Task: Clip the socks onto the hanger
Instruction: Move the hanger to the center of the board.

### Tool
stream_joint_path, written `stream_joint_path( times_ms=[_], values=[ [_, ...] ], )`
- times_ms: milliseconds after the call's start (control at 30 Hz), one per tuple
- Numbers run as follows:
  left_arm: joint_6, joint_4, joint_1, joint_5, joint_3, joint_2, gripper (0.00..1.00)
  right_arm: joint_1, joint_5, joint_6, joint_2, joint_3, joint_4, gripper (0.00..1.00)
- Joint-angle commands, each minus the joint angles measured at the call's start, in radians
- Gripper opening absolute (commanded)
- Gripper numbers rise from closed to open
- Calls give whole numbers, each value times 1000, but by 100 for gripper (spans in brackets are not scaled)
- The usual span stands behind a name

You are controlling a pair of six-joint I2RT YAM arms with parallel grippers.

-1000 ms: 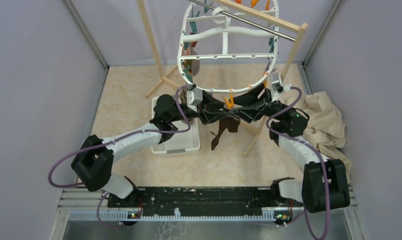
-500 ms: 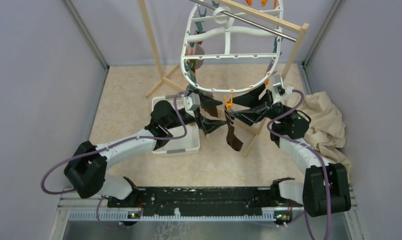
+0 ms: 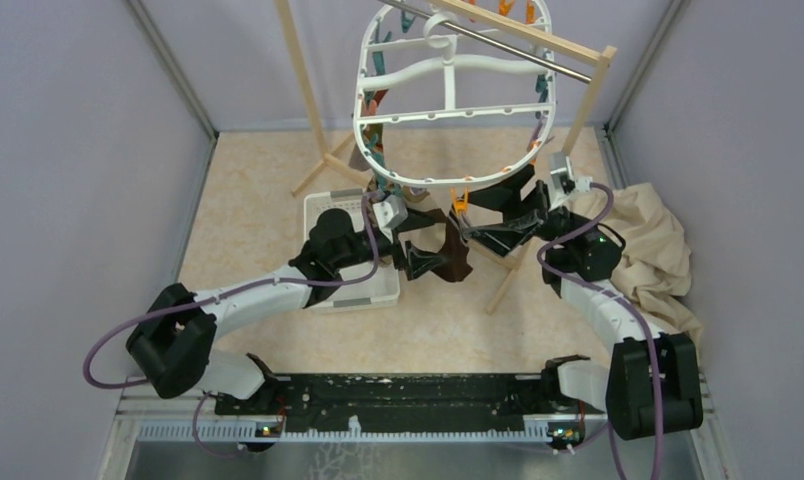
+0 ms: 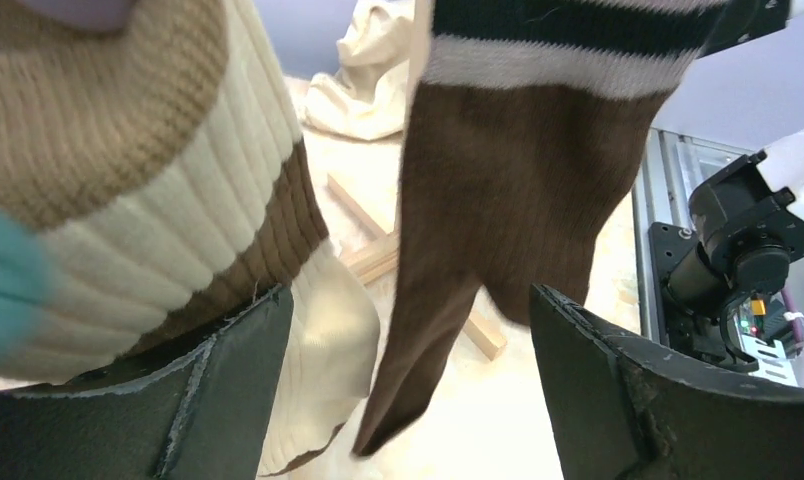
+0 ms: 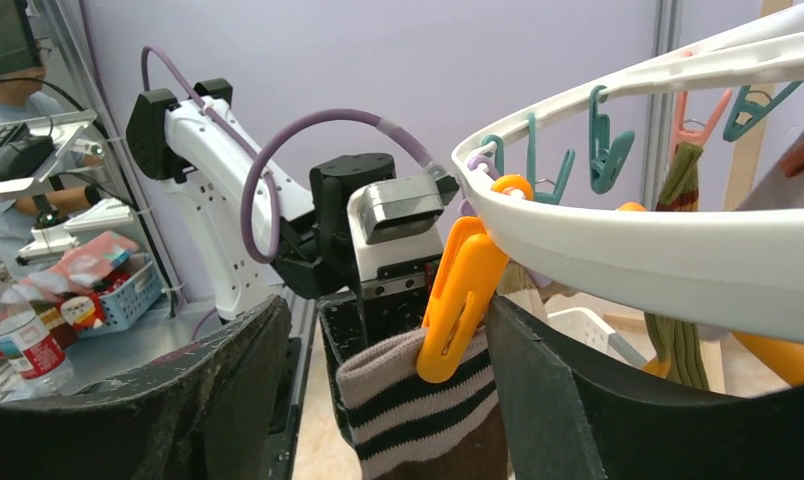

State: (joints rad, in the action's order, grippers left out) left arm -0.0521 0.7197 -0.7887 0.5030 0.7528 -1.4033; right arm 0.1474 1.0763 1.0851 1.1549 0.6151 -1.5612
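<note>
1. From above, my left gripper [image 3: 428, 250] and right gripper [image 3: 483, 218] met under the hanger [image 3: 448, 112], because the orange peg [image 3: 459, 203] sat there on its near rim.
2. In my left wrist view, my left fingers [image 4: 228, 400] were spread wide. The brown sock [image 4: 498, 200] hung loose between them, so I think I had let go.
3. In my right wrist view, my right fingers [image 5: 598, 400] were spread wide too. The peg bit the sock's stripy top and held it up.

Both arms reaching forward and inward, left end effector [image 3: 430, 246] spread wide, right end effector [image 3: 471, 219] likewise
</note>
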Motion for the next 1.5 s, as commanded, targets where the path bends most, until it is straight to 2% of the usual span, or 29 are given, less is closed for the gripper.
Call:
stream_joint_path(
  times_ms=[0,67,167,367,467,600,800,900,967,1167,1233,1300,1400,1467],
  values=[
    [-29,-76,-11,-115,-22,45,95,-5,36,-11,-21,11,-118,73],
    [-65,-117,-22,-222,-27,51,97,-5,23,-27,-25,11,-74,73],
    [-113,-209,-36,-353,-24,49,95,-5,1,-40,-38,30,21,73],
    [-200,-367,-38,-381,-11,66,99,-5,-23,-83,-128,23,150,74],
    [-222,-425,-38,-356,-30,95,99,-6,-51,-198,-217,2,353,75],
    [-207,-342,-40,-354,-138,184,99,-5,-157,-413,-370,-30,705,78],
    [-174,-380,-47,-357,-140,228,99,-6,-324,-572,-506,-37,1019,81],
    [-207,-385,-49,-391,-152,257,99,-6,-477,-669,-578,-18,1251,81],
    [-215,-403,-49,-414,-154,271,99,-6,-595,-697,-625,-20,1337,81],
    [-207,-414,-49,-430,-168,305,99,-6,-776,-726,-691,-10,1533,77],
    [-208,-412,-49,-435,-169,313,99,-6,-829,-733,-700,-13,1590,72],
    [-203,-414,-49,-440,-168,322,99,-6,-854,-761,-695,-11,1662,72],
    [-200,-415,-49,-457,-174,340,99,-6,-889,-768,-678,-21,1762,63],
    [-200,-410,-49,-466,-182,351,99,-6,-887,-743,-676,-48,1793,62]
  ],
)
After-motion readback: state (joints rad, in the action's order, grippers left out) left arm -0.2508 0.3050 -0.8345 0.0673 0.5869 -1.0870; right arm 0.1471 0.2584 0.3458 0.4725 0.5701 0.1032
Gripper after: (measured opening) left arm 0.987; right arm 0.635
